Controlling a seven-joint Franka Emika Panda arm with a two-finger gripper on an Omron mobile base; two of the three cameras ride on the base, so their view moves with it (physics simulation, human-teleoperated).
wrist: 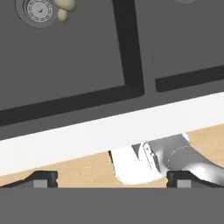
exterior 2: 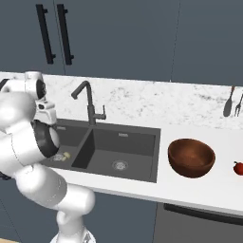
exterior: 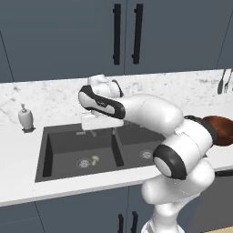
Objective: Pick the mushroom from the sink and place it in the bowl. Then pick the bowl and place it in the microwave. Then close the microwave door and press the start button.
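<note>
Blue-grey cabinets and a marble backsplash stand behind a white table (exterior: 18,182) with the sink (exterior: 54,150) set into it. On the floor of the left basin lies the mushroom (exterior: 95,159), just beside the round drain (exterior: 83,162). From the right base camera the arm covers part of that basin and the mushroom (exterior 2: 66,154) is a small pale spot at the arm's edge; in the hand camera it (wrist: 65,5) is cut off by the top edge, so its shape is hard to make out.

Above the sink's back rim hangs the hand (exterior: 101,132), its jaws spread wide, empty and touching nothing; in the hand camera the fingertips (wrist: 43,178) stand far apart.

On the table right of the sink sits the bowl (exterior 2: 191,157), whole and empty from the right, while from the left the arm hides part of it (exterior: 223,129). Only the right camera shows the faucet (exterior 2: 88,102) and a red thing (exterior 2: 238,168) cut off at the frame's edge. A soap bottle (exterior: 25,117) appears from the left.
</note>
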